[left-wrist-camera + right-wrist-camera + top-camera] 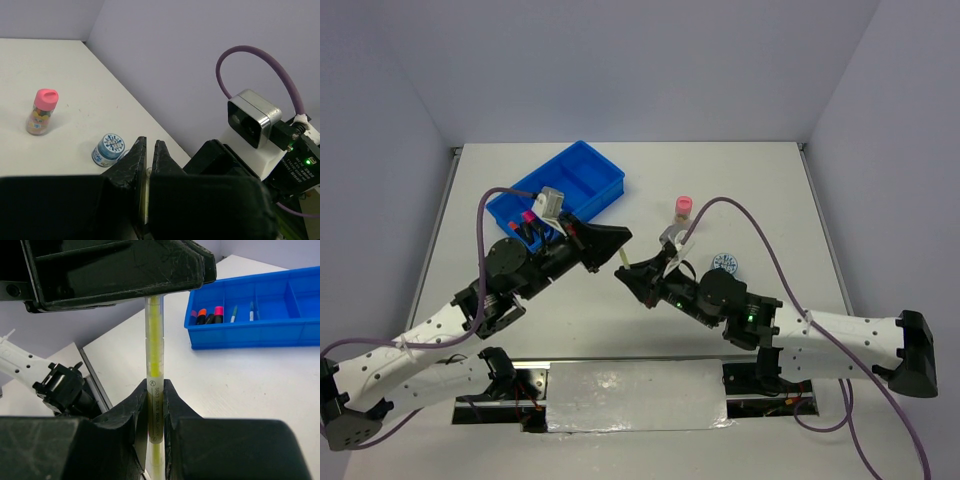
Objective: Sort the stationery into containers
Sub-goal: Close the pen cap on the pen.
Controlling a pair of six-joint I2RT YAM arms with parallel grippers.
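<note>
A thin yellow pen (621,258) spans between my two grippers above the table's middle. My right gripper (155,387) is shut on the pen (154,340), which runs up into my left gripper (125,265). In the left wrist view my left gripper (149,145) is shut on the pen (146,172), a pale sliver between the jaws. In the top view the left gripper (613,240) and the right gripper (628,272) face each other close together. The blue tray (605,175) sits at the back left; highlighters (207,316) and thin pens (234,314) lie in it.
A pink-capped bottle (683,208) stands right of the tray, also in the left wrist view (41,111). One blue-white jar stands by the right arm, also in the left wrist view (108,149). Purple cables arc over both arms.
</note>
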